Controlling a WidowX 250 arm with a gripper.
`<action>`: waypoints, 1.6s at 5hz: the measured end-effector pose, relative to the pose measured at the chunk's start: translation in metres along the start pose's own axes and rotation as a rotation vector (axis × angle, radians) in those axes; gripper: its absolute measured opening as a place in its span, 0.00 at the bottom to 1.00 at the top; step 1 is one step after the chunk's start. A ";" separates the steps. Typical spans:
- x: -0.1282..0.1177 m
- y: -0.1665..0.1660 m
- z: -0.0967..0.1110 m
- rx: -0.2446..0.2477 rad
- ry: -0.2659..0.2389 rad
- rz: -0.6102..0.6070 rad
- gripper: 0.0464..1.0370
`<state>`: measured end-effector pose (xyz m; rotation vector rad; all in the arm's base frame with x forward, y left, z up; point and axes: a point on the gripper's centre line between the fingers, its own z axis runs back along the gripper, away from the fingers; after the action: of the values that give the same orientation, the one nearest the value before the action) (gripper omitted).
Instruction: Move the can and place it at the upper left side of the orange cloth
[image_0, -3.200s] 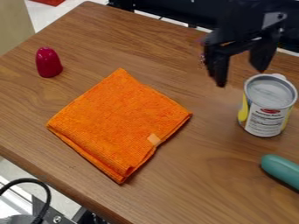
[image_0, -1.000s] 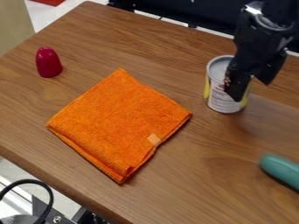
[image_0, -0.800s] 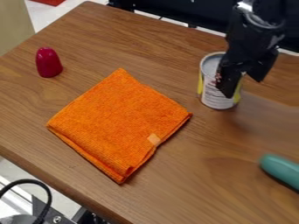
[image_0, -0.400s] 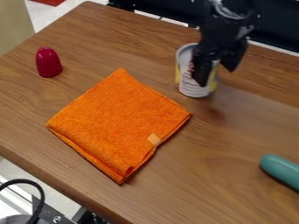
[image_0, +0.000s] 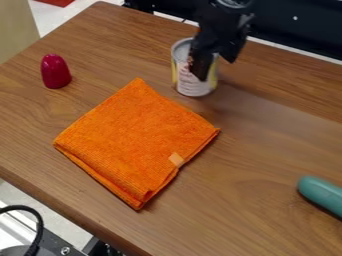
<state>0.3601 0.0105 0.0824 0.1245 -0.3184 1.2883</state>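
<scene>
The wooden counter (image_0: 267, 165) is carrying a folded orange cloth (image_0: 137, 140). At the view's upper part, the black gripper (image_0: 216, 68) is holding its fingers apart, one overlapping the can (image_0: 194, 89); whether it is gripping, I cannot tell. The can is standing upright near the cloth's upper-right edge. A teal object (image_0: 322, 193) is lying lower right; a dark-red one (image_0: 56, 73) is standing upper left.
</scene>
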 end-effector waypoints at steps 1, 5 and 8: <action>0.021 0.000 -0.005 -0.024 -0.040 -0.015 0.96; 0.053 0.022 -0.026 0.053 -0.043 -0.029 0.96; 0.006 0.003 -0.005 0.044 0.012 -0.210 0.96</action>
<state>0.3599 0.0181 0.0793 0.1829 -0.2600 1.0877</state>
